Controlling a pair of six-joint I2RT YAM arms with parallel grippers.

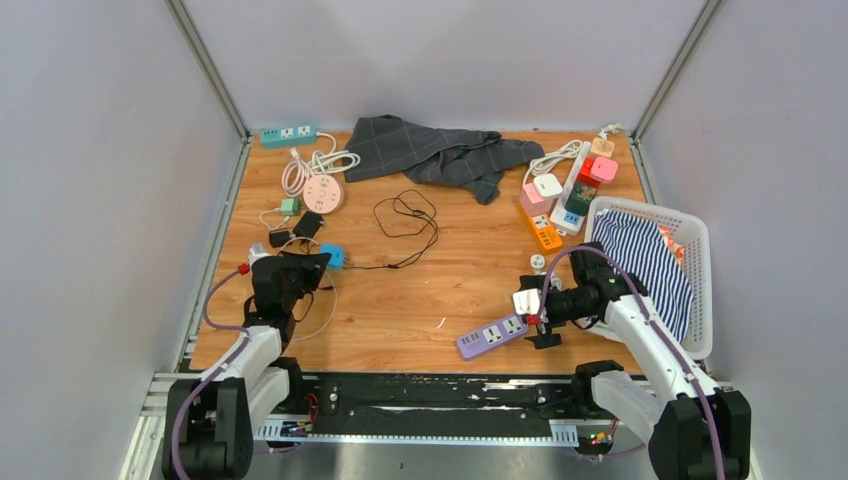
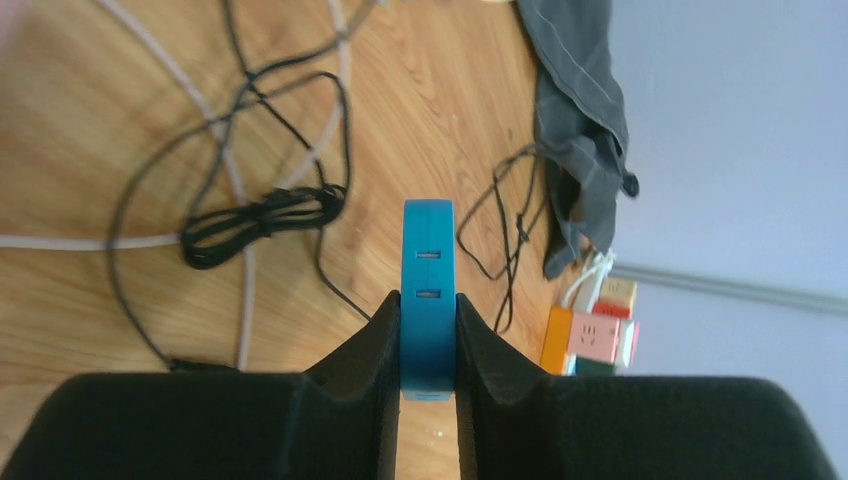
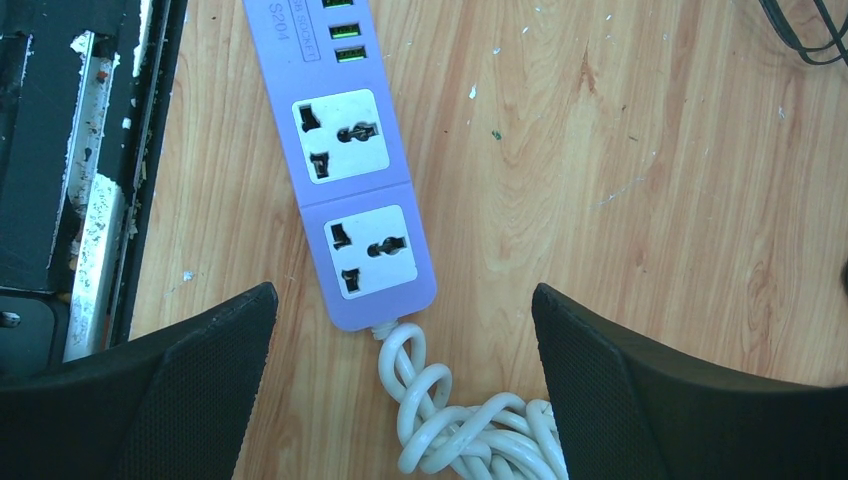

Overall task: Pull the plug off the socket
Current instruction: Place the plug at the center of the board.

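My left gripper is shut on a blue socket cube, whose narrow face with two small slots points toward the wrist camera. From above, that cube sits at the tip of the left gripper, and a thin black cable runs from its right side. No plug shows clearly on it. My right gripper stands open over the cord end of a purple power strip, with nothing between its fingers. The strip's outlets are bare, and its knotted white cord lies between the jaws.
A white basket holding striped cloth stands at the right. A grey cloth lies at the back, with a pink round strip and a teal strip at the back left. Orange and white strips lie at the back right.
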